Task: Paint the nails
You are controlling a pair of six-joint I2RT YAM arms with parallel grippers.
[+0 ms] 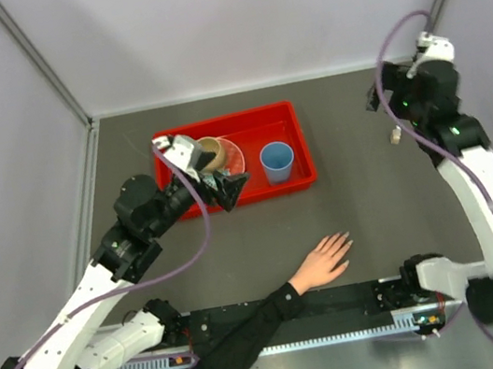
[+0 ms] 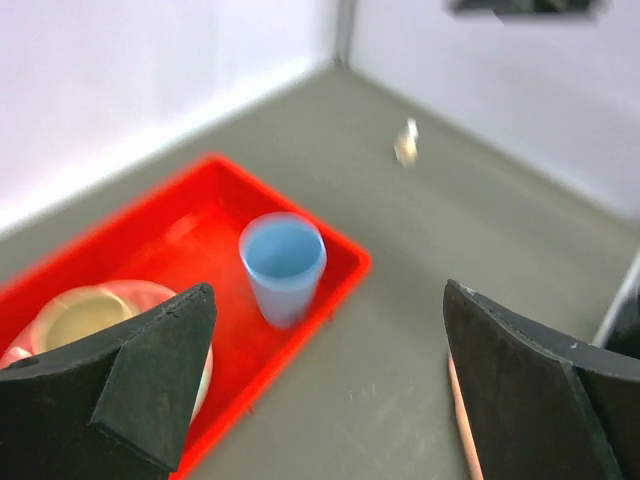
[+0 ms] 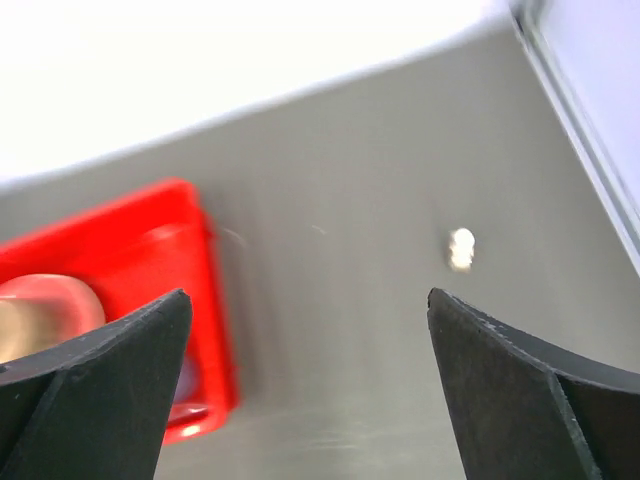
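tiny pale nails [image 1: 343, 242] on a light-skinned, spread hand [image 1: 321, 265], flat on the grey table [image 1: 374, 210]

Lab enclosure: white walls [image 1: 228, 17], grey table [image 1: 365, 212]

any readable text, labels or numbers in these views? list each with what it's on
No text can be read in any view.
red tray: plain, no print visible.
blue cup: plain, no print visible.
small white object: blurred, nothing can be made out on it.
base rail: any markings are too small to read.
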